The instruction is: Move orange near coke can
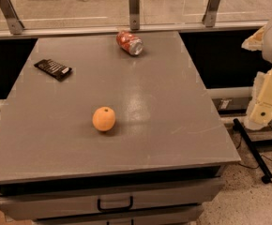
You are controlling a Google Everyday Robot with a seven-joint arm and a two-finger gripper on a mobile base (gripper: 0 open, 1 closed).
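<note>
The orange sits on the grey table, a little left of its middle and toward the front. The coke can lies on its side near the table's far edge, its silver end facing front right. The can is well apart from the orange, farther back and slightly right. My gripper is a cream-coloured part at the right edge of the view, off the table's right side. It is far from both things and holds nothing that I can see.
A flat black packet lies at the table's left back. A glass railing with metal posts runs behind the table. A drawer with a black handle is under the front edge. A black bar lies on the floor at right.
</note>
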